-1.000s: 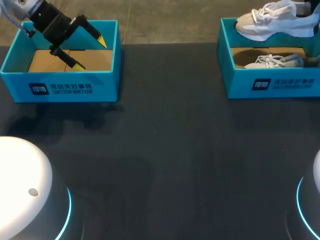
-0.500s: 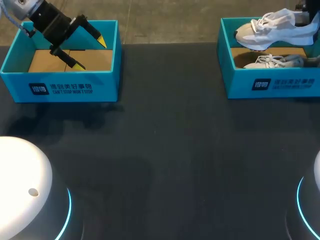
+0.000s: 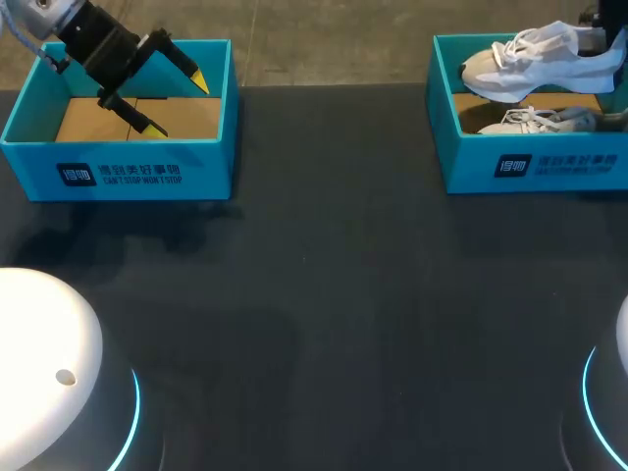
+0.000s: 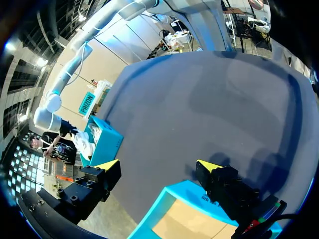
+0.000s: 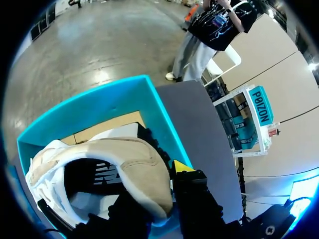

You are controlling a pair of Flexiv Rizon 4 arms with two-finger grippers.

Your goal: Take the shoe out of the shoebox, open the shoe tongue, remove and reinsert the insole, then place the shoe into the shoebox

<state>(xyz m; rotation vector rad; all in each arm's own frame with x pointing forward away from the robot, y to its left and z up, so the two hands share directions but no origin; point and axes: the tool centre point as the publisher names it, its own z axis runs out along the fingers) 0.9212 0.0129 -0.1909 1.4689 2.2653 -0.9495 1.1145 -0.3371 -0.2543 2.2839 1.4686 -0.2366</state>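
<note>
White-and-tan shoe [image 3: 535, 61] hangs just above the teal shoebox [image 3: 535, 167] at upper right, gripped at its heel end by the right end effector [image 5: 162, 186]. Return looks nearly done; setting down and letting go are left. Loose white laces, thick sole. Left end effector [image 3: 179, 104] is open over the upper-left box [image 3: 118, 175].

Robotics laboratory workstation: a dark matte table [image 3: 334, 294] has a left arm base [image 3: 49, 363] and a right arm base [image 3: 613, 392] (white domes ringed with blue light) at its near edge, and a left shoebox [image 3: 118, 172] and a right shoebox [image 3: 535, 162], identical teal, at its far corners.
</note>
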